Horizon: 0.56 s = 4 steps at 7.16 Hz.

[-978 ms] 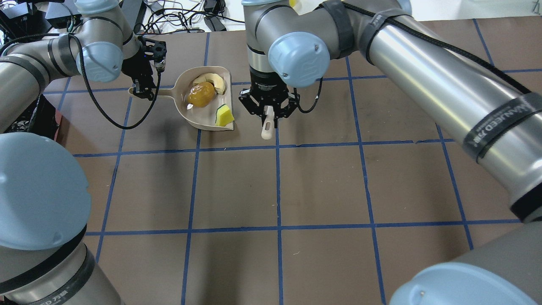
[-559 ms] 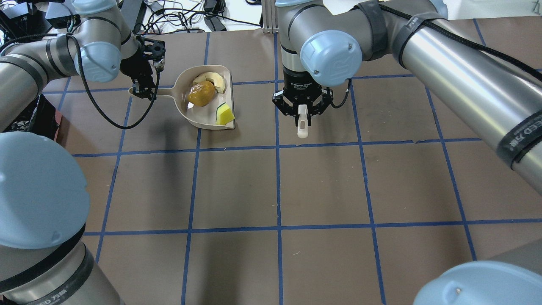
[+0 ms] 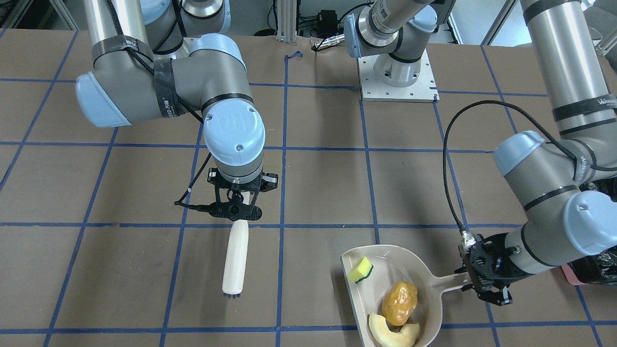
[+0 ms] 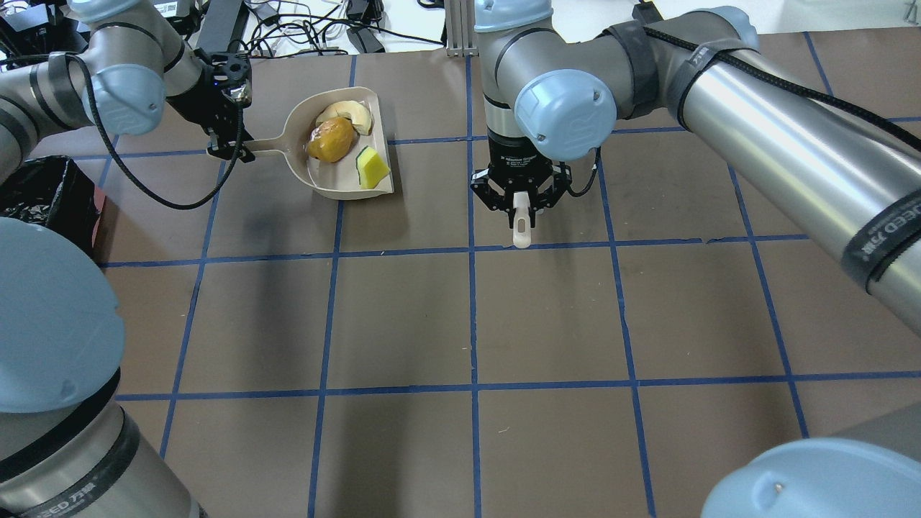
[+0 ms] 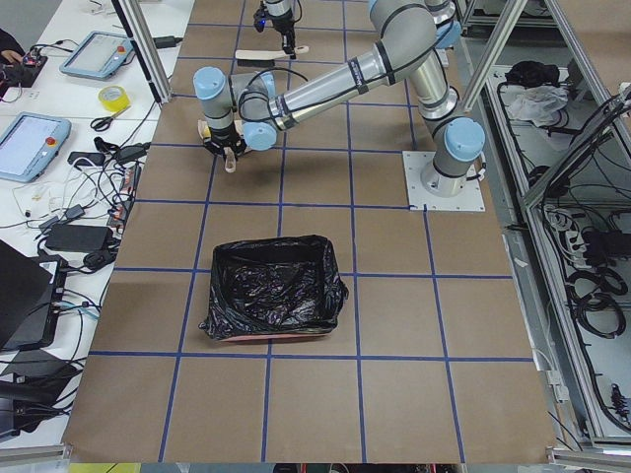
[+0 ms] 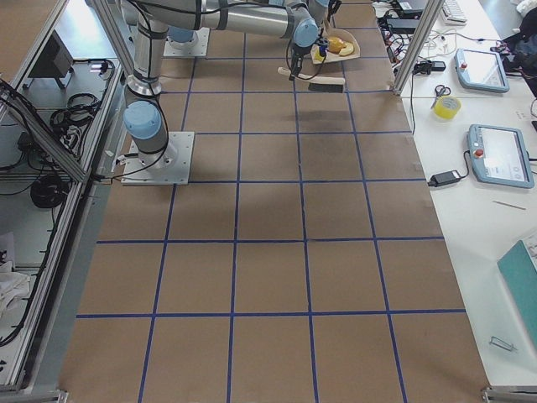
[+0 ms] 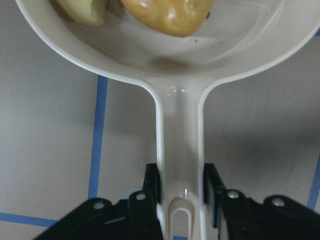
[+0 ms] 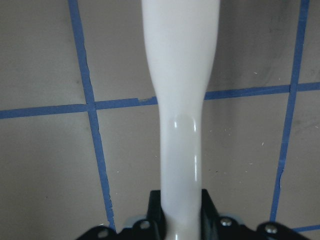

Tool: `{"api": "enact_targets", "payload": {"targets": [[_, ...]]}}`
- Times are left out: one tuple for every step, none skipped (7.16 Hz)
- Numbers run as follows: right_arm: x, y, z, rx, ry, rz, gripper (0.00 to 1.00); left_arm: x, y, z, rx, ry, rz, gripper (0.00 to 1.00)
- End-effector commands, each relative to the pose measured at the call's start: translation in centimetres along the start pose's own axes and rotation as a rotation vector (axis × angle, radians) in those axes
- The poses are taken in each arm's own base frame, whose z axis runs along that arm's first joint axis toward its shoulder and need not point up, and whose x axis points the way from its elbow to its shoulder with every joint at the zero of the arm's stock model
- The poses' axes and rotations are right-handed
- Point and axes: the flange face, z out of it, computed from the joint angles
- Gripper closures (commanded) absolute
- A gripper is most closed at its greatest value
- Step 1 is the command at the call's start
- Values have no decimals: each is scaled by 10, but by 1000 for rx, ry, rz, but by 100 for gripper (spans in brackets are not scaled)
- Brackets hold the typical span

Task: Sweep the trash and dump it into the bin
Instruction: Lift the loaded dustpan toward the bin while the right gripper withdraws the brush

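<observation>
In the overhead view the beige pan (image 4: 327, 180) is in the upper left of the frame. The left gripper (image 4: 229, 147) is at its left side and pinches the end of the pan's handle; the wrist view shows a finger pressed on each side of the handle. All the trash lies inside the pan, to the right of this gripper. The orange-brown lump (image 4: 329, 140) is nearest to the handle, the pale slice (image 4: 349, 111) touches it from above, and the sponge (image 4: 372, 167) lies apart at the lower right, near the open edge. The bin (image 4: 43, 194) is at the left edge, lower left of the gripper and apart from the pan. In the upper middle the right gripper (image 4: 521, 203) is closed around the white brush (image 4: 521, 229), well apart from the pan
</observation>
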Motion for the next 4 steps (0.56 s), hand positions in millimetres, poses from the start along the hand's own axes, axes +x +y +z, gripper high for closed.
{"api": "enact_targets", "payload": {"targets": [[16,-8,-2,15,33,-24,100,1,43,-33,22,-13,-18,100],[40,-18,-4,11,33,-14,100,7,81,-55,30,9,15,100],[68,-26,-13,17,21,-57,100,8,122,-83,33,2,5,100],[106,-35,-18,19,9,-65,100,8,162,-113,40,12,-1,100]]}}
